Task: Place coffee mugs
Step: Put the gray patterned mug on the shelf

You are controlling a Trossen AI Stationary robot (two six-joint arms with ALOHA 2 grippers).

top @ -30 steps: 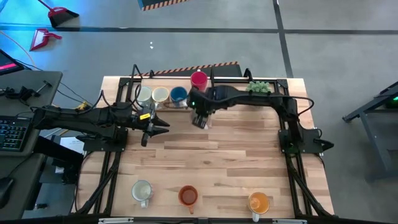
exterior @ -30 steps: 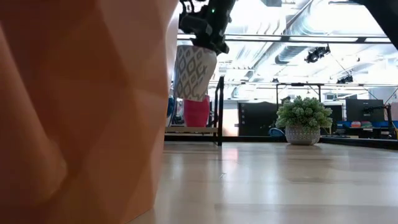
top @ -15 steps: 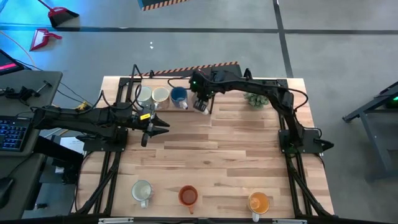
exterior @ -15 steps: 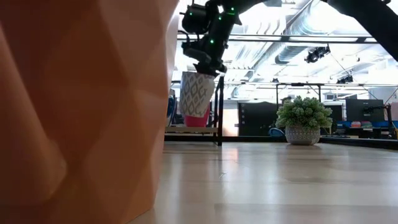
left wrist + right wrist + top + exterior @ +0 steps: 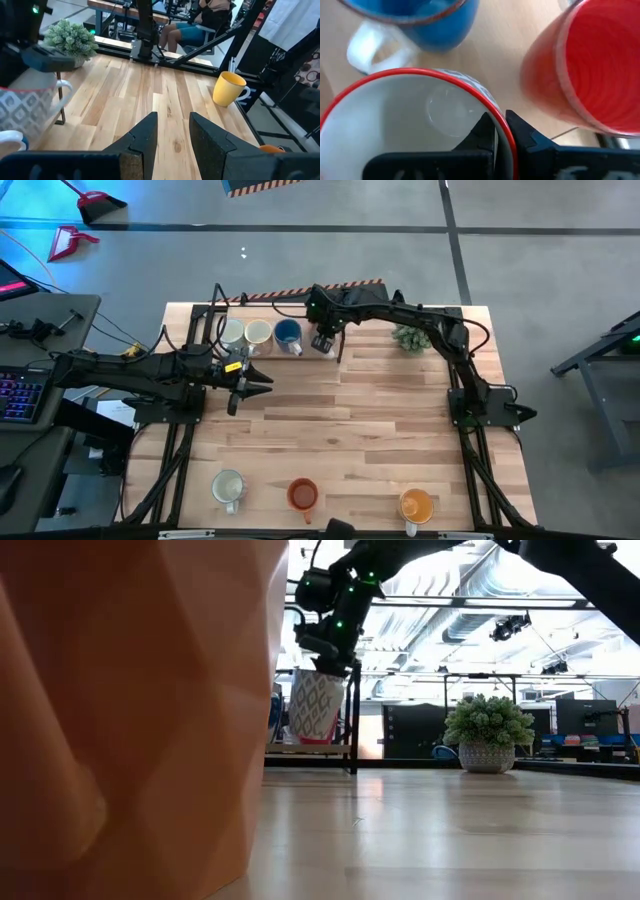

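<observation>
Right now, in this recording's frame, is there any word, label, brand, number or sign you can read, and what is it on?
None can be read in any view.
The patterned mug held by the right gripper: grey diamond shapes only, no letters.
The yellow mug, the blue mug and the red mug: plain.
The plant pot: pattern only.
The screens in the room behind: too small to read.

So I count seven mugs showing from above: a pale mug point(image 5: 232, 332), a cream mug point(image 5: 259, 332), a blue mug point(image 5: 288, 333), a patterned mug point(image 5: 322, 343), a white mug point(image 5: 228, 487), an orange-red mug point(image 5: 302, 495) and a yellow mug point(image 5: 416, 505). An eighth, the red mug point(image 5: 590, 75), only shows on the right wrist camera. Plus one potted plant point(image 5: 409, 338) and two arms.
</observation>
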